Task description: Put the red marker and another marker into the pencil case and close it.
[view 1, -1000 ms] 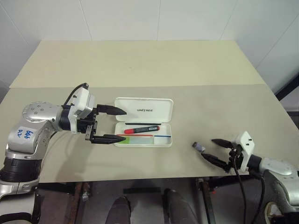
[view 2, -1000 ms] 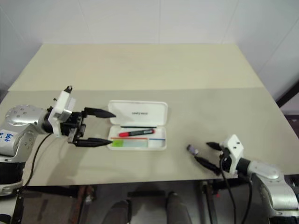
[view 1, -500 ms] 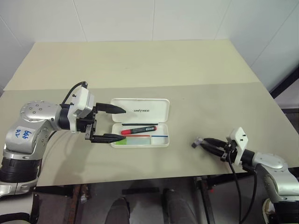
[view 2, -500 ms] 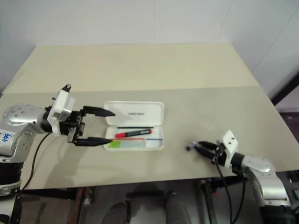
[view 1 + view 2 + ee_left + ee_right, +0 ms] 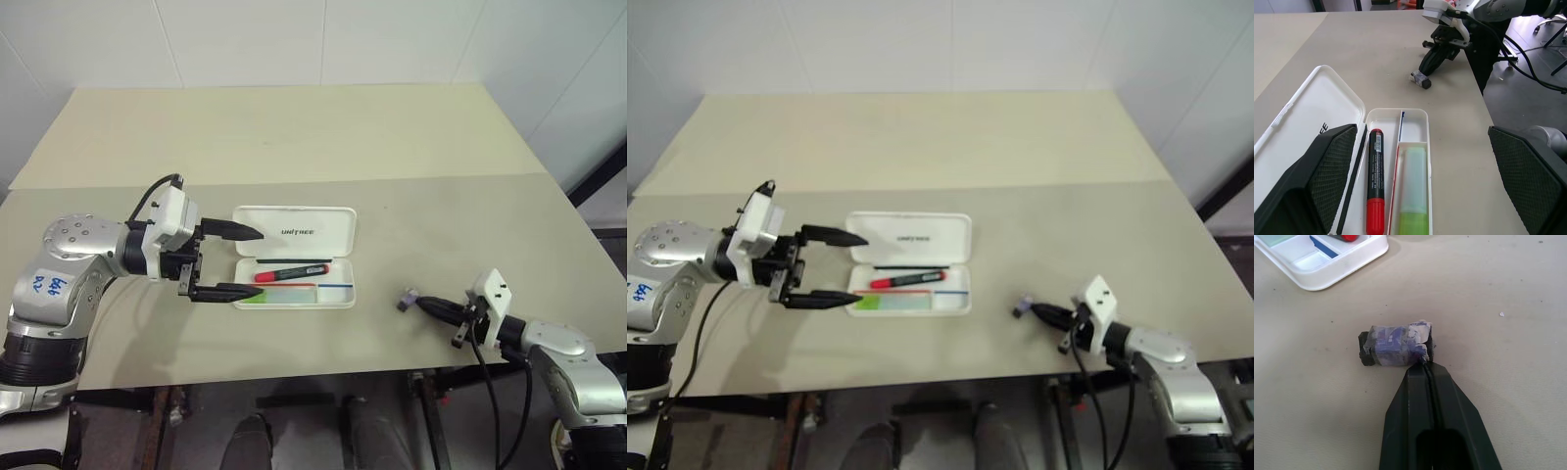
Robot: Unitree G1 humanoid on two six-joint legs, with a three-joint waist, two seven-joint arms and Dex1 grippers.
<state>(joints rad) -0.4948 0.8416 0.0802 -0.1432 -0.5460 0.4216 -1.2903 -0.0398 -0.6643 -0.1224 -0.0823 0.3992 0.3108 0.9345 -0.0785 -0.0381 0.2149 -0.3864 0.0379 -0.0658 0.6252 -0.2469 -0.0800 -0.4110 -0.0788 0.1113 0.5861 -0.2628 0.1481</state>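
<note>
Right gripper (image 5: 1426, 366) snapped closed since earlier, tips touching stub (image 5: 1395, 343); left gripper (image 5: 231, 261) agape beside pencil case (image 5: 294, 257).

- The pencil case (image 5: 1327, 259) is running off the frame edge in the right wrist view, leaving one corner of its tray showing.
- The red marker (image 5: 1344, 237) is showing as a sliver of red cap there.
- The lid lettering (image 5: 1322, 128) is being partly covered by a left gripper finger (image 5: 1327, 171) in the left wrist view.
- The small dark stub (image 5: 407, 299) is appearing too small in the head views; its wrapping is possibly tape.
</note>
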